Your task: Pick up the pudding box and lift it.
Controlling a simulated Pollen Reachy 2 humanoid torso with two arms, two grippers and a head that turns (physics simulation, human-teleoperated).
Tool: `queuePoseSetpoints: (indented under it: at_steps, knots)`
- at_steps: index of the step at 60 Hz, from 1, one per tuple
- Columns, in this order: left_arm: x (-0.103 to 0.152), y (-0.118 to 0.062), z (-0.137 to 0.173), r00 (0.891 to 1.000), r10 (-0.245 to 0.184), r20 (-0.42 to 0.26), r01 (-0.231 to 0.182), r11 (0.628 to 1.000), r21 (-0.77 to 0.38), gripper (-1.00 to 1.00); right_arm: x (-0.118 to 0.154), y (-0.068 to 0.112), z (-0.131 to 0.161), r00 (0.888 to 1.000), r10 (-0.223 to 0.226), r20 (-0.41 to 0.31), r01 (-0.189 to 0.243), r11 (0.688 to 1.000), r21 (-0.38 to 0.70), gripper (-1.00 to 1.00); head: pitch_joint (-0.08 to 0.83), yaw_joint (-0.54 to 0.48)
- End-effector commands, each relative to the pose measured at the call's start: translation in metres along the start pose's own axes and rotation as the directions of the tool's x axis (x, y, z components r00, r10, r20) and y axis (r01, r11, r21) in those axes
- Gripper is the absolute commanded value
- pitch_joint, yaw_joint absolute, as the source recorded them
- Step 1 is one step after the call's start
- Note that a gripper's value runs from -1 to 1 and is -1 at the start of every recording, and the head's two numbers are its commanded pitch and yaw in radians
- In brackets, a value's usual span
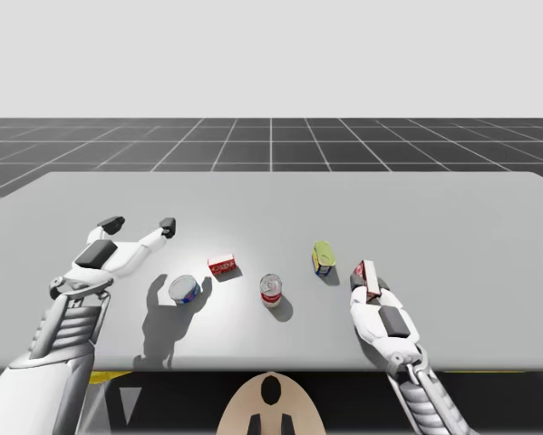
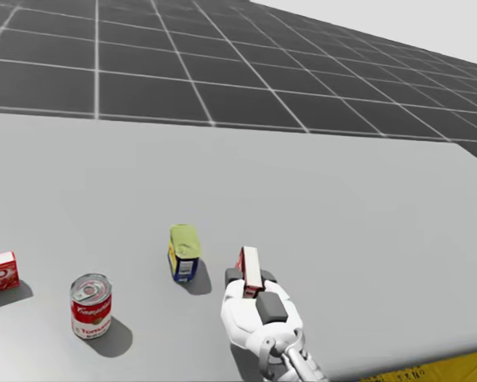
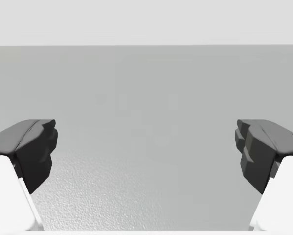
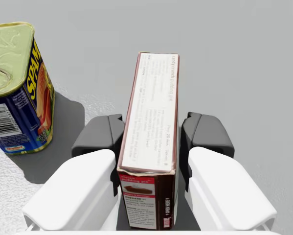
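The pudding box (image 4: pixel 151 127) is a thin brown and red box with a white long face, standing on a narrow edge. My right gripper (image 4: pixel 151 133) is shut on it, one dark pad pressed against each broad side. The high view shows the same grasp on the pudding box (image 1: pixel 370 275) by my right gripper (image 1: pixel 370 283) at the table's right front. In the head view the pudding box (image 2: pixel 250 268) sticks out ahead of my right gripper (image 2: pixel 251 278). My left gripper (image 1: pixel 140 224) hangs open at the far left, and its fingers (image 3: pixel 33 147) hold nothing over bare table.
A blue rectangular can with a yellow-green top (image 1: pixel 322 257) (image 2: pixel 184 251) (image 4: pixel 16 88) stands close beside the pudding box. Further left are a red and white can (image 1: pixel 271 290) (image 2: pixel 91 305), a small red box (image 1: pixel 221 265) and a blue can (image 1: pixel 184 290).
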Motion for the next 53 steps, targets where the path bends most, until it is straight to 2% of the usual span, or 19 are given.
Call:
queuePoseSetpoints:
  at_steps: [1, 10, 15, 24, 31, 35, 36, 38, 40, 42, 49, 50, 52, 53]
  knots:
    - [0.001, 0.001, 0.0, 1.0, 0.001, 0.002, -0.001, 1.0, 0.002, -1.0, -0.009, 0.011, 0.004, 0.998, -0.053, -0.03, 0.053, 0.999, 0.003, 1.0, 0.398, -0.36]
    - [0.001, 0.002, 0.0, 1.0, 0.002, 0.003, -0.002, 1.0, 0.004, -1.0, -0.01, 0.012, 0.004, 0.999, -0.048, -0.025, 0.048, 0.999, 0.0, 1.0, 0.336, -0.36]
    - [0.001, 0.002, 0.001, 1.0, 0.003, 0.003, -0.003, 1.0, 0.005, -1.0, -0.005, 0.011, 0.005, 1.0, -0.031, -0.002, 0.031, 1.0, 0.0, 1.0, 0.327, -0.37]
    - [0.003, 0.003, 0.001, 1.0, 0.005, 0.006, -0.005, 1.0, 0.007, -1.0, 0.027, 0.007, 0.012, 0.997, -0.012, 0.076, 0.012, 1.0, 0.003, 1.0, 0.325, -0.38]
    - [0.004, 0.004, 0.001, 1.0, 0.01, 0.009, -0.01, 1.0, 0.011, -1.0, 0.062, 0.005, 0.023, 0.986, -0.006, 0.164, 0.004, 1.0, 0.011, 1.0, 0.324, -0.38]
    - [0.004, 0.004, 0.001, 1.0, 0.011, 0.01, -0.011, 1.0, 0.012, -1.0, 0.081, 0.004, 0.03, 0.977, -0.003, 0.213, 0.0, 1.0, 0.017, 1.0, 0.322, -0.38]
    - [0.005, 0.005, 0.001, 1.0, 0.012, 0.01, -0.012, 1.0, 0.012, -1.0, 0.09, 0.004, 0.033, 0.971, 0.0, 0.238, -0.005, 1.0, 0.019, 1.0, 0.321, -0.39]
    - [0.005, 0.005, 0.001, 1.0, 0.012, 0.01, -0.013, 1.0, 0.012, -1.0, 0.097, 0.004, 0.036, 0.967, 0.001, 0.256, -0.007, 1.0, 0.021, 1.0, 0.321, -0.39]
    - [0.005, 0.005, 0.001, 1.0, 0.013, 0.011, -0.013, 1.0, 0.013, -1.0, 0.111, 0.005, 0.041, 0.956, 0.013, 0.294, -0.02, 1.0, 0.022, 1.0, 0.319, -0.39]
    - [0.005, 0.005, 0.001, 1.0, 0.014, 0.012, -0.014, 1.0, 0.013, -1.0, 0.117, 0.005, 0.044, 0.95, 0.016, 0.311, -0.025, 0.999, 0.024, 1.0, 0.319, -0.39]
    - [0.006, 0.006, 0.001, 1.0, 0.015, 0.013, -0.015, 1.0, 0.016, -1.0, 0.152, 0.009, 0.056, 0.912, 0.043, 0.408, -0.055, 0.998, 0.019, 1.0, 0.317, -0.39]
    - [0.006, 0.006, 0.001, 1.0, 0.016, 0.013, -0.016, 1.0, 0.016, -1.0, 0.157, 0.01, 0.058, 0.904, 0.05, 0.425, -0.063, 0.998, 0.015, 1.0, 0.317, -0.39]
    - [0.006, 0.006, 0.001, 1.0, 0.017, 0.013, -0.017, 1.0, 0.016, -1.0, 0.162, 0.011, 0.06, 0.896, 0.055, 0.441, -0.069, 0.997, 0.016, 1.0, 0.315, -0.39]
    - [0.006, 0.006, 0.001, 1.0, 0.017, 0.013, -0.018, 1.0, 0.017, -1.0, 0.17, 0.011, 0.063, 0.885, 0.058, 0.463, -0.072, 0.997, 0.013, 1.0, 0.315, -0.39]
